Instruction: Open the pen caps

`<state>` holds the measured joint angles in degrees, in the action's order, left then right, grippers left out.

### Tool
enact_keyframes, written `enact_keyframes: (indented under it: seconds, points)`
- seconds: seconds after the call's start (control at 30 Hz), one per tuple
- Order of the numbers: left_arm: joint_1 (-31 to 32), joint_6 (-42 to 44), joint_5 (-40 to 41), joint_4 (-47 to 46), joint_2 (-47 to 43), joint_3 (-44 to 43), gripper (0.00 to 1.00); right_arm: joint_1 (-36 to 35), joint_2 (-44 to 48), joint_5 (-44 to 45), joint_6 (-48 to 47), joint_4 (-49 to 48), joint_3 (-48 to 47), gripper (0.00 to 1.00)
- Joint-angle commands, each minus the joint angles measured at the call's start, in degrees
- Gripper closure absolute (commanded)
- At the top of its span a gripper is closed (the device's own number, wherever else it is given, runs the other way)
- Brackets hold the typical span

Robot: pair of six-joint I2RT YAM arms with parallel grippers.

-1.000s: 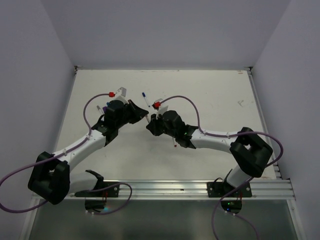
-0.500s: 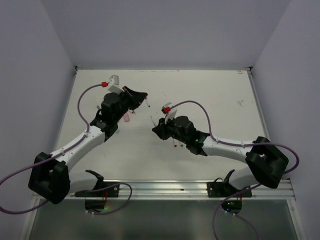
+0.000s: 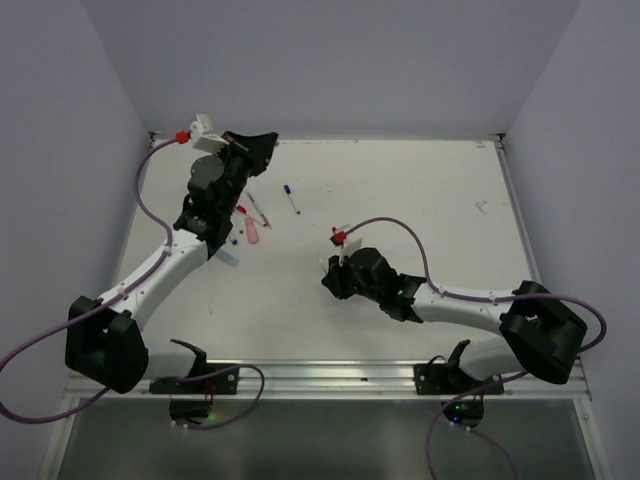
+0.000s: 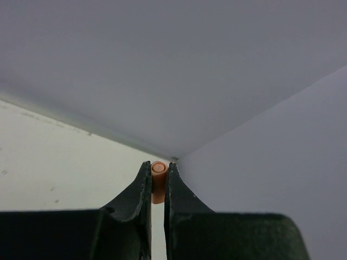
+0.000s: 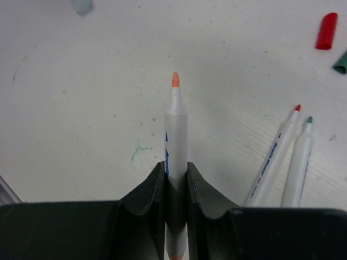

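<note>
Left wrist view shows the left gripper (image 4: 158,169) pinched shut on a small orange cap (image 4: 158,181), one round end showing above the fingertips, with the far corner of the walls behind it. The cap is therefore raised over the far left of the table (image 5: 81,108). The right gripper (image 5: 176,169) has its jaws narrow and clamped on the pen (image 5: 175,127). The pen's long axis runs straight out along the fingers, and its bare orange tip points away over the table. In the top view the two grippers are well apart, the left at the far left corner and the right near the middle, so this cap looks fully off. The likely next move is setting both pieces down. Two uncapped pens (image 5: 282,157) lie just right of the right fingers, with a red cap (image 5: 327,31) and a green cap (image 5: 340,62) beyond them. More pens (image 3: 290,198) lie between the arms, nearer the left arm; they are too small to tell whether they are capped.
</note>
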<state>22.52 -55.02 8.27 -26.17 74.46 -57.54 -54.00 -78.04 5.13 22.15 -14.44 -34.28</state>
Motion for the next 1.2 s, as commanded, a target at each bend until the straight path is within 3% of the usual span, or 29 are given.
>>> enact_keyframes:
  seconds: [0.0, 0.23, 0.63, 0.9, 1.17]
  points:
    - [0.85, 6.50, -7.56, 16.02, 5.42, -2.40, 1.00, 0.12, -0.09, 7.43, 4.82, 3.45, -2.45, 1.00]
    - [4.10, 12.31, -14.68, 31.00, 16.50, -5.13, 1.00, 0.12, -4.84, 12.27, 8.61, 7.66, -5.18, 1.00]
    - [7.80, 11.70, -15.30, 31.36, 23.45, -5.39, 1.00, 0.12, -12.57, 14.91, 10.37, 12.68, -10.10, 0.91]
    - [8.33, 11.26, -15.13, 31.10, 25.82, -5.65, 1.00, 0.21, -16.97, 17.37, 10.72, 12.24, -11.68, 0.91]
    - [8.94, 10.64, -15.04, 30.66, 29.07, -6.45, 1.00, 0.21, -15.92, 19.39, 10.89, 13.56, -12.04, 0.72]
